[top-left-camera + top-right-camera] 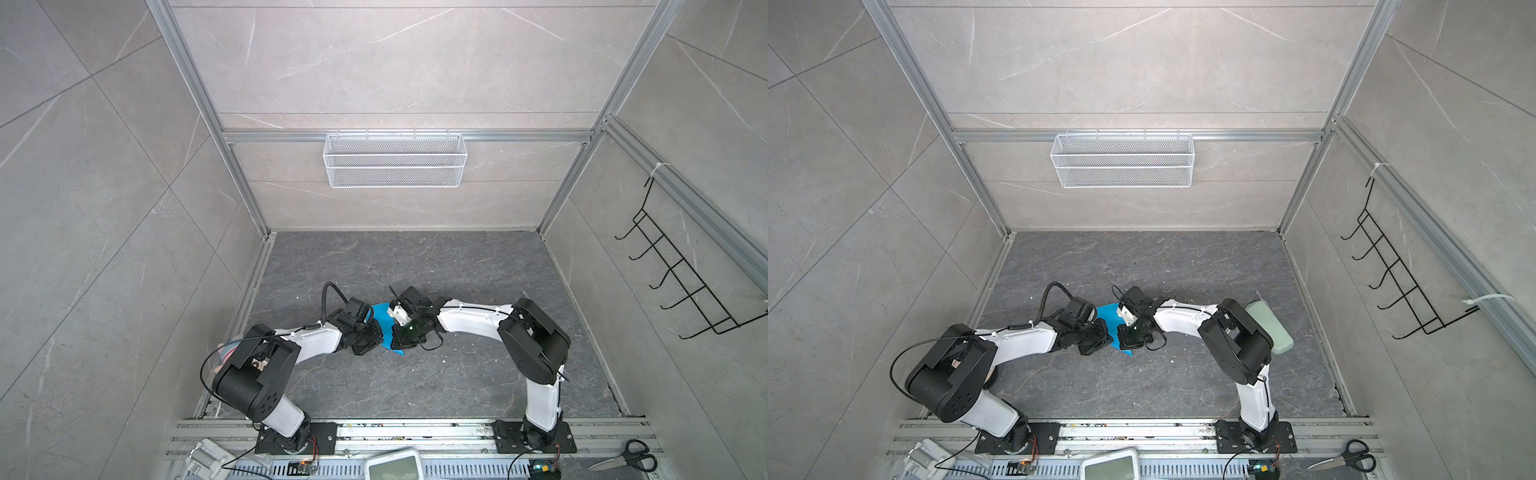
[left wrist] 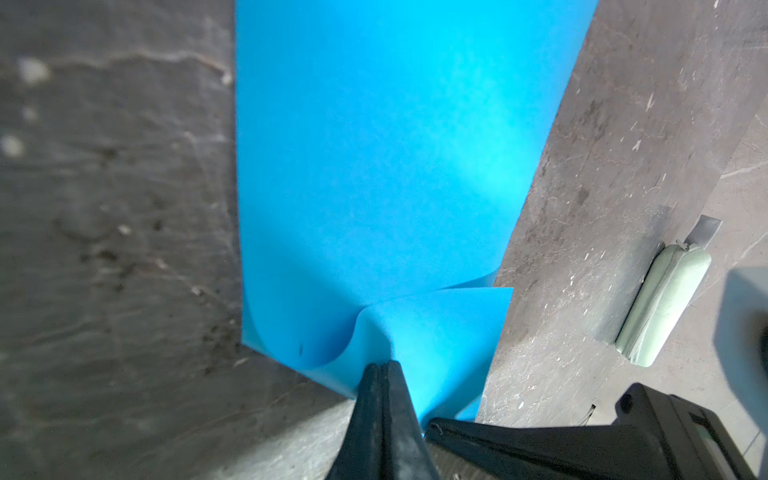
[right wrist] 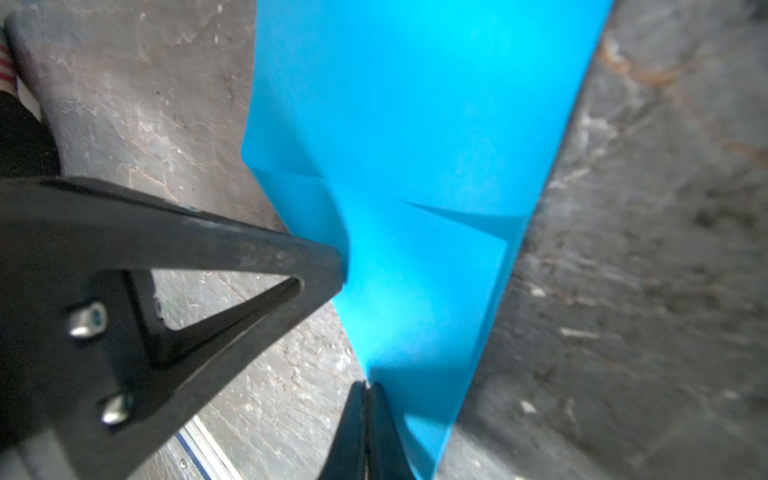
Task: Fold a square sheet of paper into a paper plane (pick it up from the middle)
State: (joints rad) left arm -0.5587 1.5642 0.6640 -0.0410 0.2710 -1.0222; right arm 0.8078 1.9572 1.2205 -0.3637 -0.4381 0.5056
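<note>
Left wrist — sky-blue sheet (image 2: 374, 166), curled, creased

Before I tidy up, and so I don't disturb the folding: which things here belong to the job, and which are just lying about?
Part of the job: blue paper, pinched by the left gripper and the right gripper, both shut on it.

Lying about: scissors, green pouch, wire basket, hook rack.
</note>
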